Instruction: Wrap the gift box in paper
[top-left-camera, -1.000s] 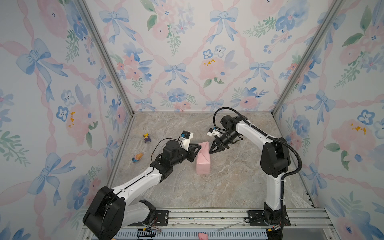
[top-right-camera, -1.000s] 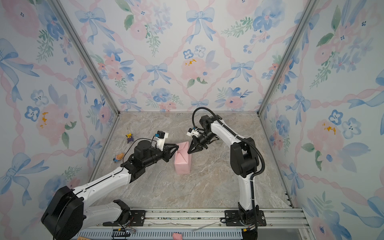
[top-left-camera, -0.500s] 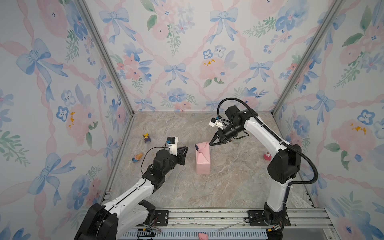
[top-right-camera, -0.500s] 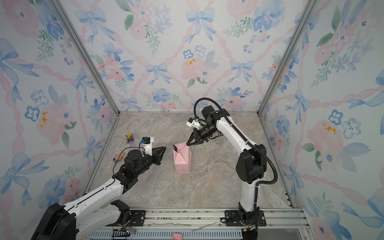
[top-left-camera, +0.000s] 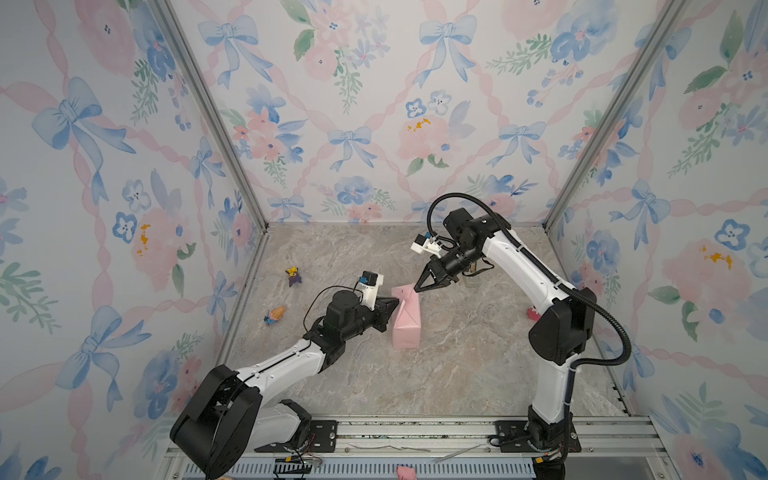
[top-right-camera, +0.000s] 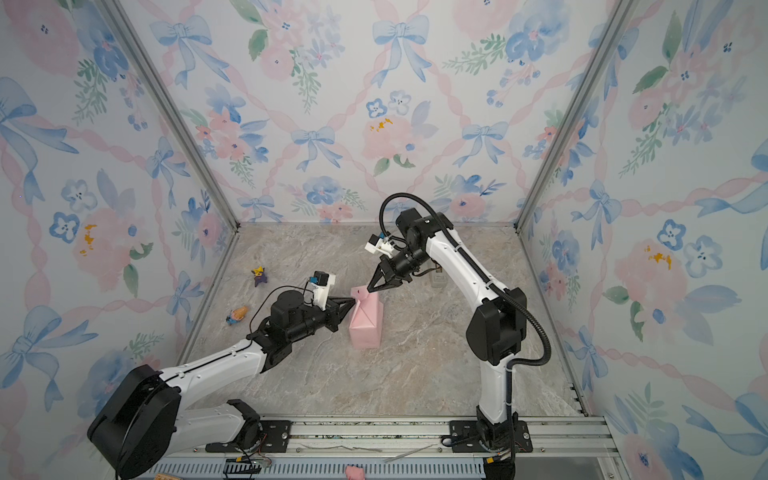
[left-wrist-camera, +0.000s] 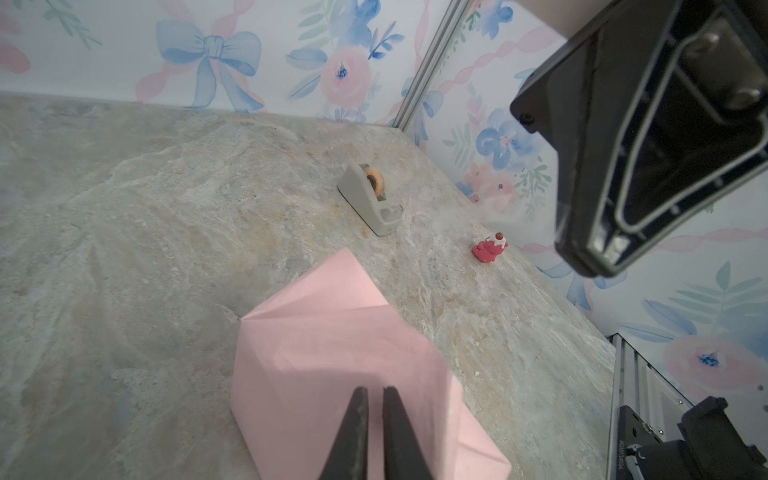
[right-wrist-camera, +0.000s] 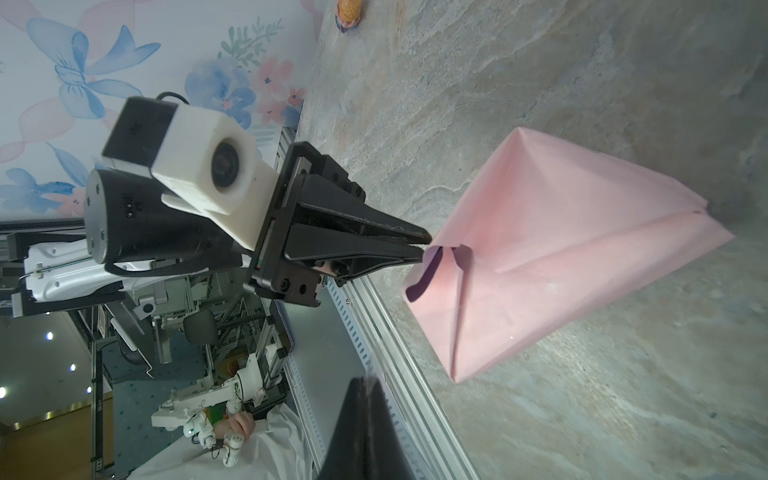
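**A:** Pinching that loose flap (right-wrist-camera: 440, 259) is the whole job right now, isn't it?

**B:** Yes. The black left gripper (right-wrist-camera: 426, 248) has its jaws drawn almost together on the curled edge of the thin, creased, pale pink paper (top-left-camera: 405, 328). From its own wrist view only a sliver of gap shows.

**A:** And the dark gift box?

**B:** Hidden. The paper covers it entirely, and the parcel sits in the middle of the grey marbled tabletop (top-left-camera: 457, 374), between the two arms.

**A:** What about the black right gripper (top-left-camera: 417, 289)?

**B:** Closed tight and empty, as far as I can judge, with its tip just beside the parcel's far corner.

**A:** So how do we do this well?

**B:** Grip only the edge, I'd say. Draw the flap flat along its crease rather than upward, or the light parcel may tip or slide. The right tip could press on top to pin it. Thin paper tears at folds, so go gently.

**A:** Then tape?

**B:** The small grey plastic tape dispenser (left-wrist-camera: 370, 199) stands well apart, toward the right wall. The flap will need holding down until a strip comes.
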